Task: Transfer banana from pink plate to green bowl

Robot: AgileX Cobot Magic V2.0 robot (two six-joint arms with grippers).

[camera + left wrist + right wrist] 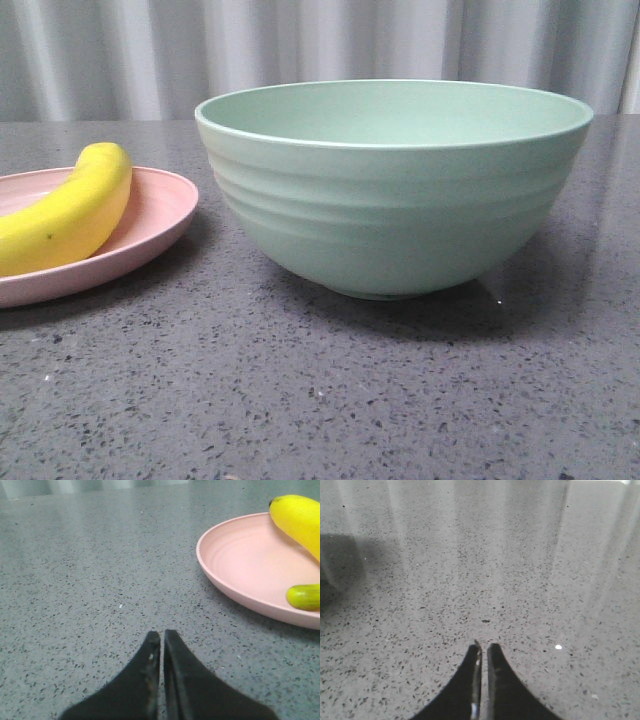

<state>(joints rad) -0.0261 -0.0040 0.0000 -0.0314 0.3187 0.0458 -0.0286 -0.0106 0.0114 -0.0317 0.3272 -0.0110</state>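
The yellow banana (66, 212) lies on the pink plate (160, 215) at the left of the front view. The mint-green bowl (395, 195) stands just right of the plate, apart from it; its inside floor is hidden. No gripper shows in the front view. In the left wrist view my left gripper (161, 634) is shut and empty over the bare table, well short of the plate (240, 560) and the banana (299, 520). In the right wrist view my right gripper (483, 647) is shut and empty over bare table; no task object shows there.
The table is dark grey speckled stone (300, 400). A pale pleated curtain (300, 50) hangs behind it. A dark shadow (340, 570) lies on the table at one side of the right wrist view.
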